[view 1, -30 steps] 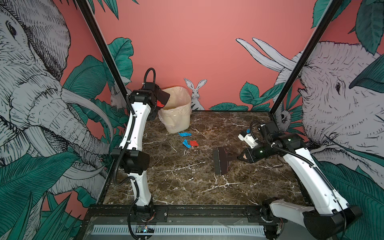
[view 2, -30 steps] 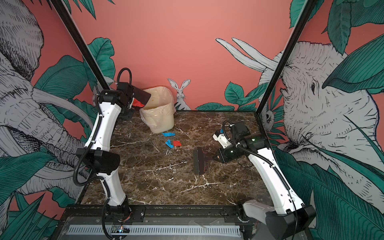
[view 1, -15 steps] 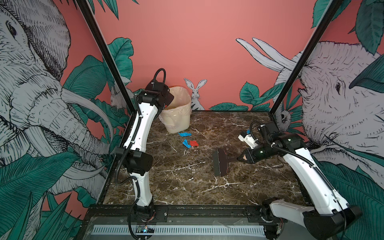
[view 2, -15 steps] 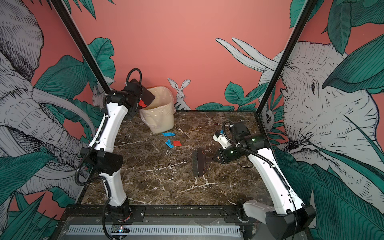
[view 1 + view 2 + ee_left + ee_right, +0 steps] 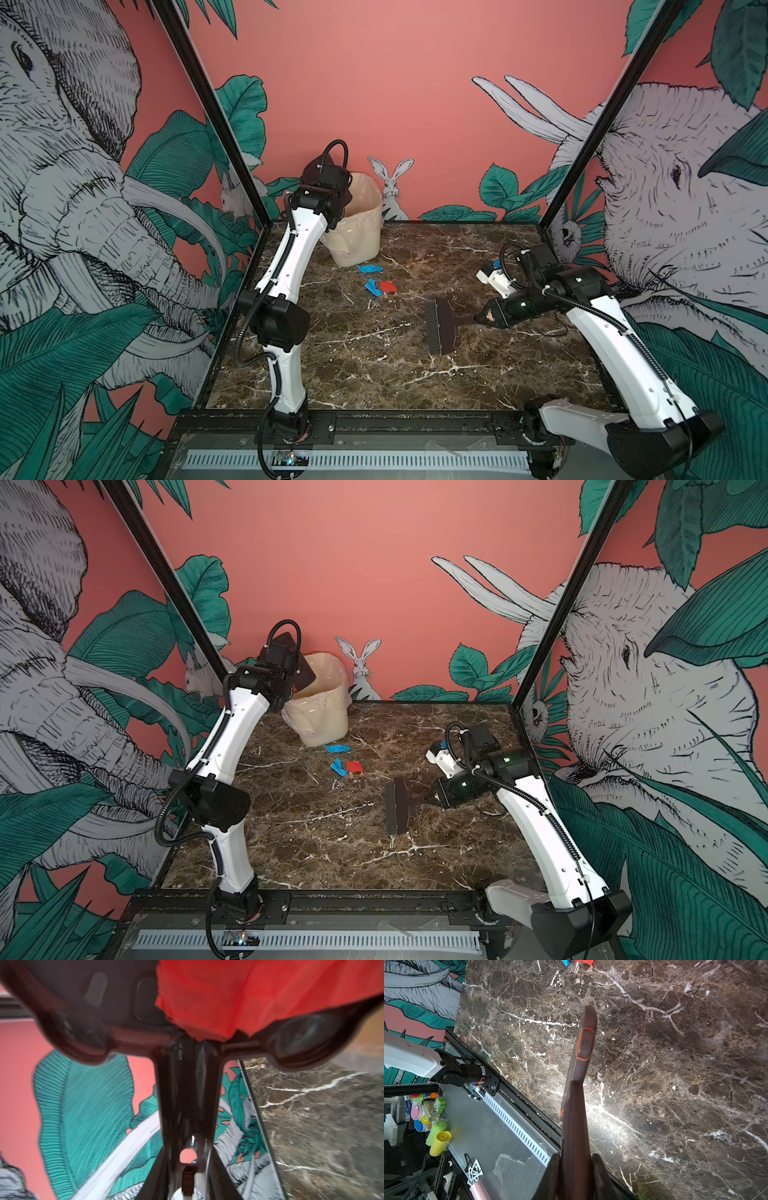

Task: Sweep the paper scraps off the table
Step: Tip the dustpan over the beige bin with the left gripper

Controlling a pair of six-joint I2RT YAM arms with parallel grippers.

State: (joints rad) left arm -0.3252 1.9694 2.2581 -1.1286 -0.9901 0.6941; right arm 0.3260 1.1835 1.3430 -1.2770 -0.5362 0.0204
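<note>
My R gripper (image 5: 482, 318) clamps brush (image 5: 440, 328), head axis 12–6; paper scraps (image 5: 380, 286) at its 10 o'clock. L gripper (image 5: 188, 1172) grips dustpan (image 5: 93, 1001).

Both top views are bright and sharp, with soft light all over. The table (image 5: 374, 374) has only faint shadows. In the right wrist view a white shiny spot glares on the table. The left wrist view is blurry, and the close red paper scrap (image 5: 249, 997) looks fuzzy.
</note>
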